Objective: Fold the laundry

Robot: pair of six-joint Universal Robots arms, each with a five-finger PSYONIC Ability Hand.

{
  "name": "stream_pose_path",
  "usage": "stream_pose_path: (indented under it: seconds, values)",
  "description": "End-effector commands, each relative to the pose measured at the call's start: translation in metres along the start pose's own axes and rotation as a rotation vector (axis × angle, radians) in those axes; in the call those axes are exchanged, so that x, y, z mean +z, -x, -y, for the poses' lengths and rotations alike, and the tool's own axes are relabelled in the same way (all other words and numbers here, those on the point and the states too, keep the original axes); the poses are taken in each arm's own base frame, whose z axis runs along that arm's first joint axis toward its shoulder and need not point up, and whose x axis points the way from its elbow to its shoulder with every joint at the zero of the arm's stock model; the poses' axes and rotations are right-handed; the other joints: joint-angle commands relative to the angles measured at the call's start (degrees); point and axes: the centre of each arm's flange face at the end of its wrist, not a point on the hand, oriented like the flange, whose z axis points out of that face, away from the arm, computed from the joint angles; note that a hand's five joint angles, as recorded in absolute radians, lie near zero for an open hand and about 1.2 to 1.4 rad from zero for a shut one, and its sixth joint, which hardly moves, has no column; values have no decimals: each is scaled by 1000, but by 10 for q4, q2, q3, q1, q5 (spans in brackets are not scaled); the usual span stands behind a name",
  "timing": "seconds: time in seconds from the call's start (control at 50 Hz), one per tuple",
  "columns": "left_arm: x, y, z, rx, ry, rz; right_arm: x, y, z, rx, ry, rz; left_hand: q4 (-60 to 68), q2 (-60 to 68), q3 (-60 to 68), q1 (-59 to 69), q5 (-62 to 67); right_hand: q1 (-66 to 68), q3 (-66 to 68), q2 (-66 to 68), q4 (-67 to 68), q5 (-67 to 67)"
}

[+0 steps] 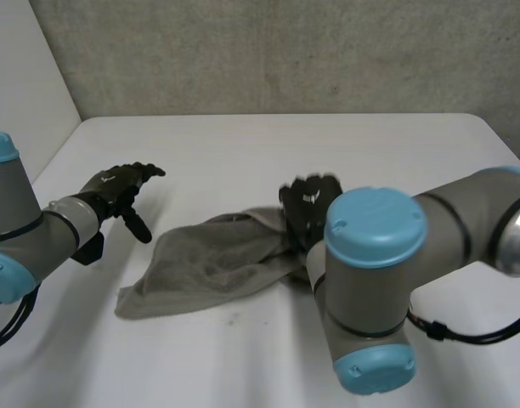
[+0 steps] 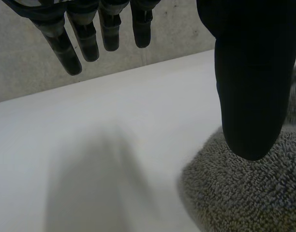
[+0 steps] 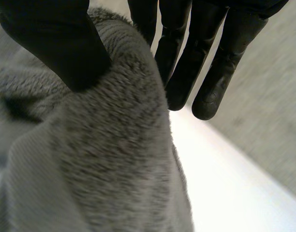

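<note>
Centrally, a crumpled grey terry towel (image 1: 216,265) lay on the white surface (image 1: 243,153). The right hand (image 1: 309,204) pinched its right end between thumb and straight fingers (image 3: 211,77). The left hand (image 1: 115,189) hovered beside the other end, fingers apart and empty. Judgement: it should grip a corner before any lift, so the cloth spreads flat.

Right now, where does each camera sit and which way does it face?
Head: between and behind the arms, looking down at the table; shows both arms, left hand, right hand.
Left wrist: on that wrist, looking along the open left hand, beside the towel.
Right wrist: along the right hand, towel fold between thumb and fingers.
Shared: all show the towel.
</note>
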Motion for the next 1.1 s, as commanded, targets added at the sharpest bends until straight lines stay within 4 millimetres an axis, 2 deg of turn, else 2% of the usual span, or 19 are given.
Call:
stream_pose_path:
  seconds: [0.02, 0.16, 0.28, 0.36, 0.5, 0.6, 0.62, 0.64, 0.7, 0.74, 0.76, 0.8, 0.82, 0.86, 0.88, 0.9, 0.96, 1.0, 1.1]
  values:
    - [2, -2, -5, -1, 12, -16, -21, -29, 66, 70, -201, -50, 19, 18, 19, 15, 13, 270, 129, 133, 124, 167]
    - [5, -6, -11, -7, 21, -66, -50, -48, 102, 78, -280, 5, 17, 17, 17, 13, 12, 270, 129, 133, 124, 167]
    - [5, -23, -22, -23, 52, -192, -69, -63, 117, 73, -312, 21, 16, 15, 16, 12, 10, 270, 129, 133, 124, 167]
    - [-2, -43, -28, -101, 80, -303, -75, -61, 118, 57, -327, 58, 17, 17, 17, 13, 12, 270, 129, 133, 124, 167]
    - [-7, -52, -31, -189, 111, -365, -74, -67, 115, 42, -340, 106, 27, 27, 27, 24, 22, 270, 129, 133, 124, 167]
    - [-13, -62, -38, -207, 140, -404, -69, -74, 115, 42, -338, 89, 286, 286, 286, 283, 281, 270, 129, 133, 124, 167]
    - [-13, -64, -39, -204, 140, -411, -67, -78, 116, 41, -343, 76, 581, 581, 581, 577, 576, 270, 129, 133, 124, 167]
    - [-13, -65, -37, -202, 133, -414, -67, -78, 117, 41, -343, 76, 685, 685, 686, 682, 680, 270, 129, 133, 124, 167]
    - [-11, -64, -32, -197, 119, -409, -57, -94, 119, 41, -354, 25, 686, 686, 687, 683, 681, 270, 129, 133, 124, 167]
    - [-4, -62, -4, -170, 34, -404, -47, -109, 125, 41, -372, -27, 686, 686, 687, 683, 681, 270, 129, 133, 124, 167]
    - [-4, -62, -4, -170, 33, -404, -47, -109, 125, 41, -372, -28, 686, 686, 687, 683, 681, 270, 129, 133, 124, 167]
    - [1, -57, 36, -183, -84, -362, -31, -117, 133, 44, -399, -61, 686, 686, 687, 683, 681, 270, 129, 133, 124, 167]
    - [1, -57, 36, -183, -85, -362, -31, -117, 133, 44, -399, -61, 686, 686, 687, 683, 681, 270, 129, 133, 124, 167]
    - [0, -46, 88, -237, -241, -268, -16, -125, 148, 55, -467, -102, 686, 686, 687, 683, 681, 270, 129, 133, 124, 167]
    - [0, -46, 88, -237, -242, -267, -16, -125, 148, 55, -468, -102, 686, 686, 687, 683, 681, 270, 129, 133, 124, 167]
    - [-5, -40, 115, -272, -334, -208, -11, -131, 154, 63, -503, -131, 686, 686, 687, 683, 681, 270, 129, 133, 124, 167]
    - [-12, -35, 139, -304, -423, -165, -4, -138, 171, 75, -620, -180, 686, 686, 687, 683, 681, 270, 129, 133, 124, 167]
    - [-40, -26, 190, -340, -655, -81, -2, -138, 176, 78, -678, -192, 686, 686, 687, 683, 681, 270, 129, 133, 124, 167]
    - [-70, -33, 203, -327, -771, -81, 0, -138, 179, 85, -763, -222, 686, 686, 687, 683, 681, 270, 129, 133, 124, 167]
